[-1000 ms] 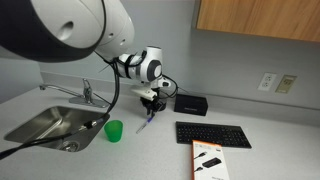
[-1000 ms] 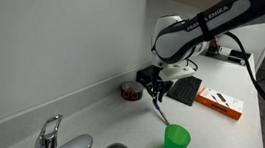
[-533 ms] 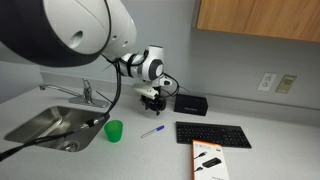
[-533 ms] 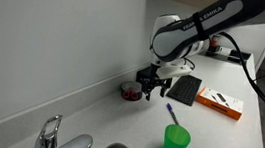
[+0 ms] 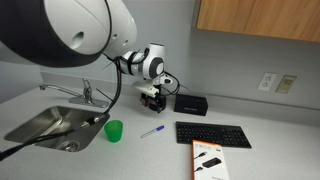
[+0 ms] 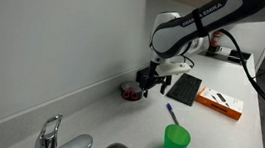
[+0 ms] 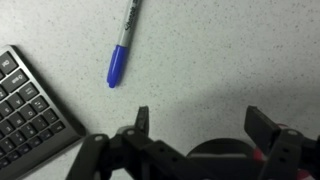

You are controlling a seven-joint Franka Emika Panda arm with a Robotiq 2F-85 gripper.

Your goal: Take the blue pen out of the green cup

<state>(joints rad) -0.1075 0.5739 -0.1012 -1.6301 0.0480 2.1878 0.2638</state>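
Currently, the blue pen (image 5: 152, 131) lies flat on the desk (image 5: 150, 160) at 3 o'clock of the green cup (image 5: 113, 130), clear of it, while the fingers (image 7: 262, 125) hang spread and empty above, so a low sweep could likely nudge the round pen rolling toward the keyboard (image 5: 213, 134).

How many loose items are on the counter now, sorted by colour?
Blue: 1, the blue pen
Green: 1, the green cup
Black: 3, the keyboard, the small box and the small round dish
Orange: 1, the flat package
Red: 1, a small looped item by the wall
Total: 7
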